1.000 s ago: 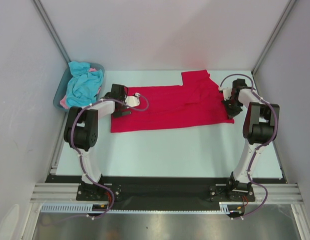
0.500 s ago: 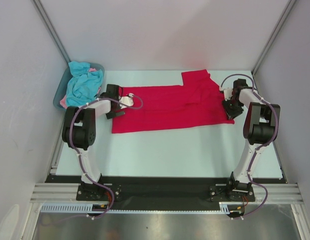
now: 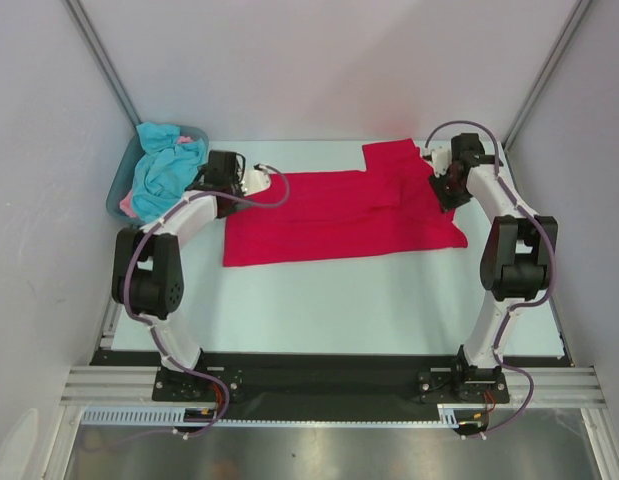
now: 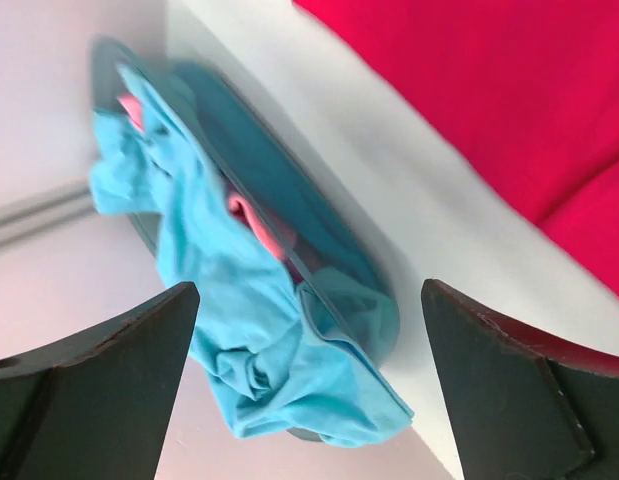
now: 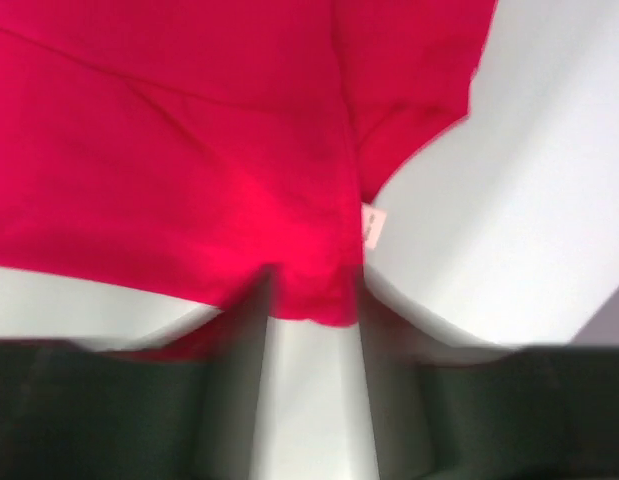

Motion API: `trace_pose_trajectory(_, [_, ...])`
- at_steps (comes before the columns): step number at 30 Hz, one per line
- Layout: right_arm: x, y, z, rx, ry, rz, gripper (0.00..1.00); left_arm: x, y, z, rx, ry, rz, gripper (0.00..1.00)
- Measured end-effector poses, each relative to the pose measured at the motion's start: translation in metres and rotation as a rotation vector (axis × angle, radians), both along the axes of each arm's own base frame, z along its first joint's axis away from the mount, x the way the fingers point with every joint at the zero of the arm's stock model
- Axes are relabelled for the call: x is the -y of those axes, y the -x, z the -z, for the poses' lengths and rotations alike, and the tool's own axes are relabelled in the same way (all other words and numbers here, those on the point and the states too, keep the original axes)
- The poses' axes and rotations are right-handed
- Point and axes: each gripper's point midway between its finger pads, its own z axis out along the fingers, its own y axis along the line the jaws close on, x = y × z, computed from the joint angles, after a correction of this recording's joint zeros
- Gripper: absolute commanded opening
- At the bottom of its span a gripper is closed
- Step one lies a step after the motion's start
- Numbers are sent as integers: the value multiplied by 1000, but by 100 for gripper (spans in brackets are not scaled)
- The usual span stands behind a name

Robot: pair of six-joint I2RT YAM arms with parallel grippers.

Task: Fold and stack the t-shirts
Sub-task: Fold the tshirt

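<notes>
A crimson red t-shirt [image 3: 339, 215] lies flat across the back of the table, one sleeve pointing to the back wall. Turquoise [image 3: 167, 170] and pink [image 3: 126, 207] t-shirts are heaped in the tub at the far left. My left gripper [image 3: 207, 182] hovers open just off the red shirt's left end, facing the tub. In its wrist view the gripper [image 4: 309, 290] frames the turquoise shirt [image 4: 219, 280] and holds nothing. My right gripper [image 3: 444, 190] is over the red shirt's right side. There the gripper [image 5: 309, 285] has its jaws apart, bare table between them and the red hem [image 5: 309, 300] at their tips.
A grey-blue tub [image 3: 117, 195] stands against the left wall, its rim [image 4: 339, 270] near my left fingers. White walls and metal posts close in the table on three sides. A small white label [image 5: 373, 227] sticks out from the red shirt's edge.
My left gripper rose off the red shirt's left end, almost straight up. My right gripper moved toward the back along the shirt's right side and its jaws opened.
</notes>
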Motion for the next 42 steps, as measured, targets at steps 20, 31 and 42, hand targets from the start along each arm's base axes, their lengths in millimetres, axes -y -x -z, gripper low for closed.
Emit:
trace_pose_trajectory(20, [17,33,36,-116,14,19,0,63,104,65,-356,80,244,100])
trace_pose_trajectory(31, [43,41,63,-173,17,80,0,61,108,90,-429,55,255,100])
trace_pose_trajectory(42, [42,41,73,-197,17,74,0,60,101,97,-445,41,263,100])
